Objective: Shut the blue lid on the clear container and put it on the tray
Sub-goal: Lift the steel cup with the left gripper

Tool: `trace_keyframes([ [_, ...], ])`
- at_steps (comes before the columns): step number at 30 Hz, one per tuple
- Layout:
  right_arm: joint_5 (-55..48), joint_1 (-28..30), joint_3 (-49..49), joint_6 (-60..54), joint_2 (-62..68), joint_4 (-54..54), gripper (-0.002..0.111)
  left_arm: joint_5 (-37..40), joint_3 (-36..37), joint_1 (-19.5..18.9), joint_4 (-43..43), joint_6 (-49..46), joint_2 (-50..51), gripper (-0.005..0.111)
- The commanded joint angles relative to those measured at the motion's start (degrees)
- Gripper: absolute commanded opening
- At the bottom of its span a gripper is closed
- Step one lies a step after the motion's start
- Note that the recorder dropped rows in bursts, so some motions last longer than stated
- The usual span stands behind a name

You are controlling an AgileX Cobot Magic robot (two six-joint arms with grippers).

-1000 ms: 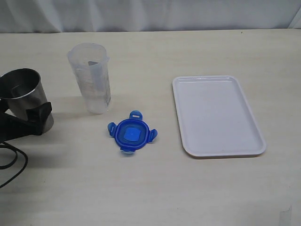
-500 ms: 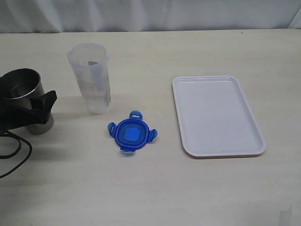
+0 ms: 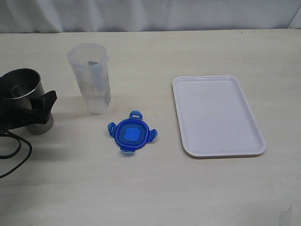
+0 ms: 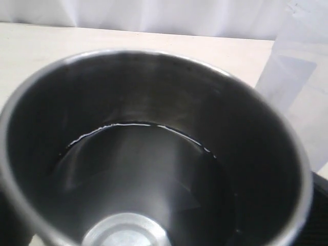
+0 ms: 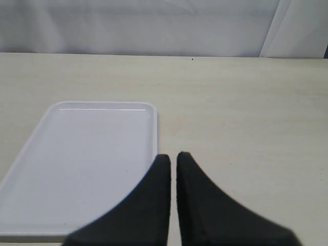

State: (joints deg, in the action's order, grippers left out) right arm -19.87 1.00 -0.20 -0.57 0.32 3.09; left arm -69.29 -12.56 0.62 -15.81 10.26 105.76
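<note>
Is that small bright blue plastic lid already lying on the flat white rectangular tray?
No, the bright blue plastic lid lies on the tabletop, apart from the flat white rectangular tray.

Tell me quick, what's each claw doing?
Left claw: open, around the metal cup.
Right claw: closed, holding nothing.
</note>
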Motion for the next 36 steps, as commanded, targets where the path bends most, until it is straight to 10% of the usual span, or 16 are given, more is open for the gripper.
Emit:
trace_keyframes([
  [1,0.07,0.19,0.2,-0.23,-0.32,0.11,0.004,-0.68,-0.21,0.11,-0.04,0.47,0.25,0.105],
  [18,0.07,0.19,0.2,-0.23,-0.32,0.11,0.004,-0.68,-0.21,0.11,-0.19,0.47,0.25,0.038],
  [22,0.07,0.19,0.2,-0.23,-0.32,0.11,0.004,-0.68,-0.21,0.11,0.0,0.47,0.25,0.0],
  [36,0.07,0.19,0.2,-0.23,-0.32,0.11,0.004,-0.68,-1.39,0.11,1.76,0.28,-0.79,0.0],
])
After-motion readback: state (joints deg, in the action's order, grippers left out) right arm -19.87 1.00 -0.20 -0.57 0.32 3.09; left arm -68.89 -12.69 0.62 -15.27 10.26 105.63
